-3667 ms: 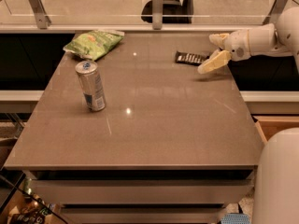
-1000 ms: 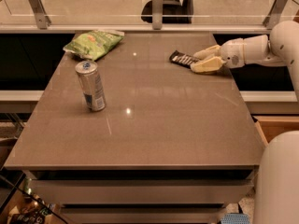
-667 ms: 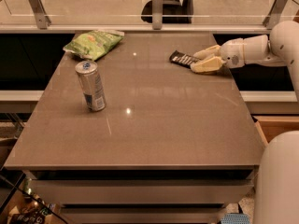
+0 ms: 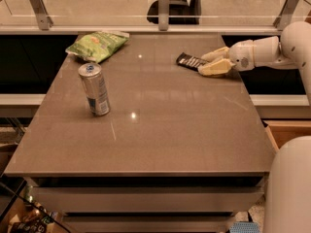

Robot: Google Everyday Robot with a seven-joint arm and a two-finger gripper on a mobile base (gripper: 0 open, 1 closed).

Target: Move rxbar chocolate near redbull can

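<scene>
chip bag (image 4: 97,45), green, lies just behind the redbull can (image 4: 95,89), which stands upright on the table (image 4: 160,140). well right of the can lies the rxbar chocolate (image 4: 188,60), with the gripper (image 4: 202,64) at its right end; it is clamped.

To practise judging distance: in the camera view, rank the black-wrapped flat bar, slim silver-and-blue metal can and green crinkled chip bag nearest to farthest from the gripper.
The gripper is at the table far right.
1. black-wrapped flat bar: at the gripper, far right.
2-3. silver-and-blue metal can, left middle, and green chip bag, far left: too close to call.
</scene>
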